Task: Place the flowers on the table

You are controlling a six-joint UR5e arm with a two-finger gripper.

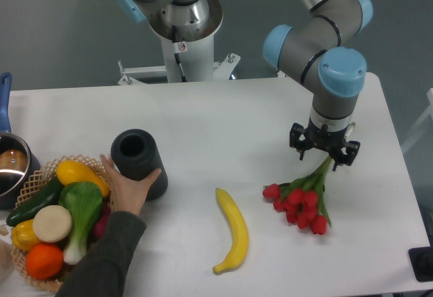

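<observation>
Just below my gripper [326, 153] the flowers [302, 203] lie on the surface [223, 121], red heads fanned out down and to the left, green stems running up into the gripper. The stem ends sit at its fingers, but I cannot tell whether it clamps them or has let go. Further left of the gripper lies a banana [233, 230], and well beyond it a hand [127, 185] holds a dark vase [139, 162] beside a basket [40, 175].
</observation>
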